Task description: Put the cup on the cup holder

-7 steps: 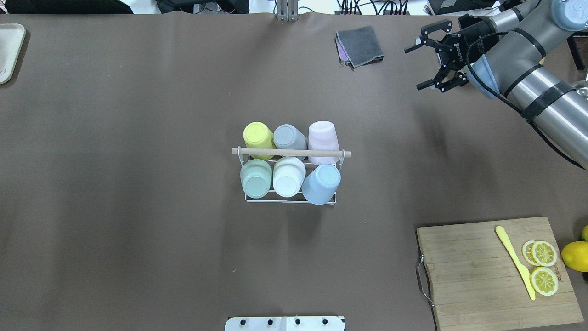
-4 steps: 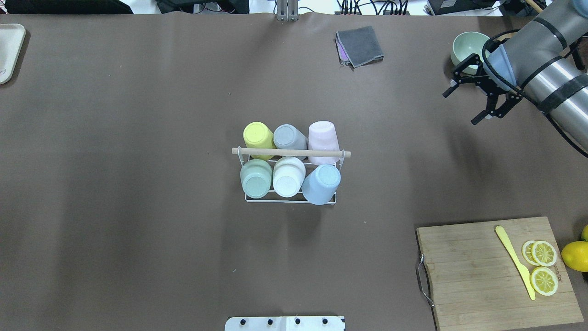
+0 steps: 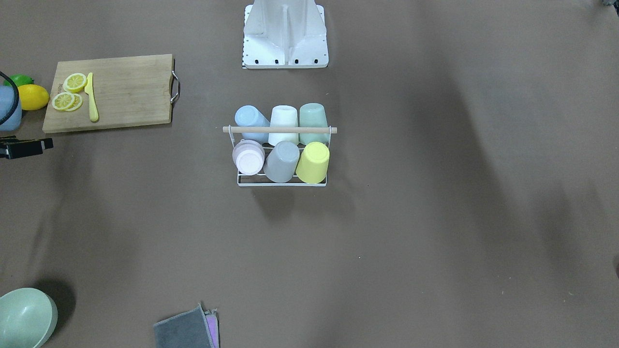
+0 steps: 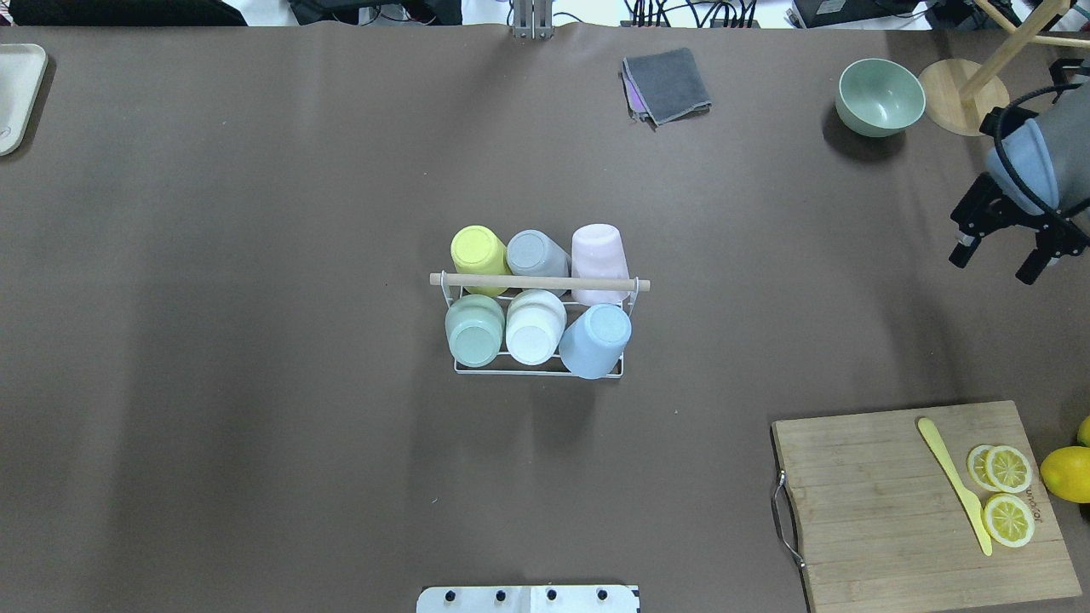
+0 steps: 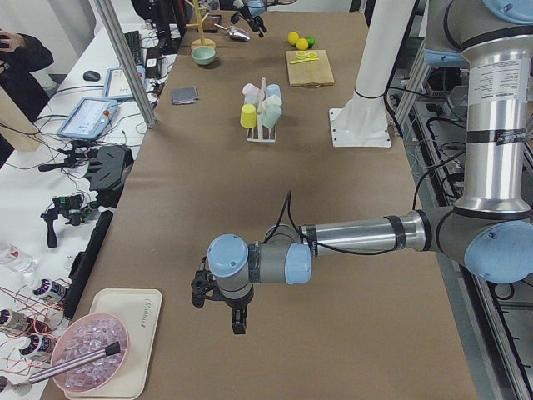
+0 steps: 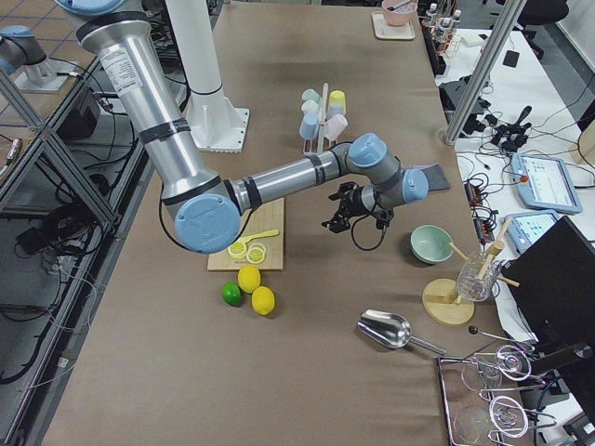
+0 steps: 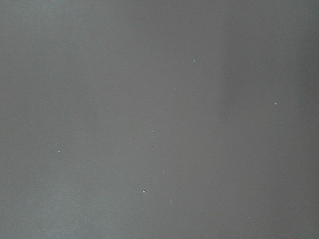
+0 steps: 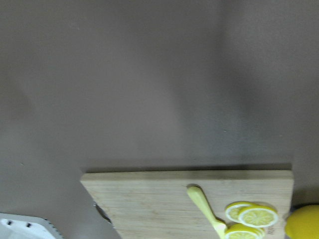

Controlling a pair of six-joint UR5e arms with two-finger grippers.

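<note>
Six cups (image 4: 535,328) counted on holder (image 4: 545,282), centre of table (image 4: 255,426), none loose. Seeing R gripper (image 4: 996,262) wide open, empty, well apart at edge. L gripper (image 5: 218,312) open too, empty. Prob. placing done; next, retreat & park.

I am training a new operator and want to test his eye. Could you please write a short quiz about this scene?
1. How many cups sit on the holder?
2. True or false: the right hand holds a cup.
3. Which cup colour is missing from the holder? A yellow, B red, C blue.

Key
1. Six.
2. False; it is open and empty, far from the holder.
3. B.
</note>
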